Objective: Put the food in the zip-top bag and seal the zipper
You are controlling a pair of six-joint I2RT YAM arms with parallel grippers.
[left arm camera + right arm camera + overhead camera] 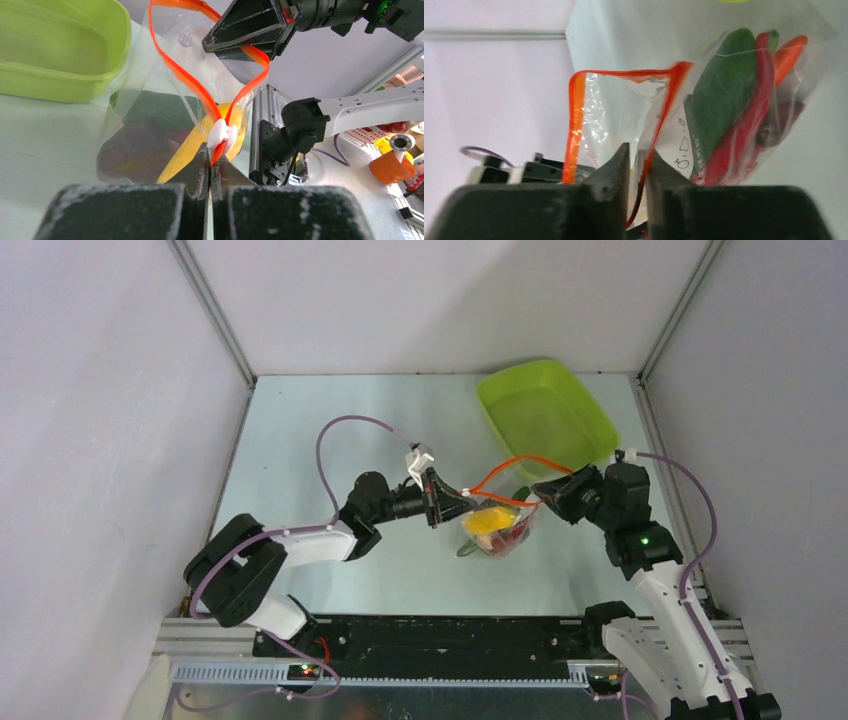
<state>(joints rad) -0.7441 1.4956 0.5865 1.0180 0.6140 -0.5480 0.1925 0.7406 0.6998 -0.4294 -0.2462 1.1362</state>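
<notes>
The clear zip-top bag (497,530) hangs between my two grippers above the table. Its orange-red zipper (510,462) gapes open in a loop. My left gripper (447,506) is shut on the zipper's end, just below the white slider (222,135). My right gripper (545,490) is shut on the zipper's other end, with the strip (651,145) between its fingers. Inside the bag I see a green cucumber (719,100), a red chili (749,125), an orange carrot (789,50), a yellow banana (192,145) and a dark maroon ball (135,150). The white label (681,152) faces the right wrist camera.
The lime-green tray (545,412) stands at the back right of the table, just behind the bag, and holds no food; it also shows in the left wrist view (55,50). White walls close in the table on three sides.
</notes>
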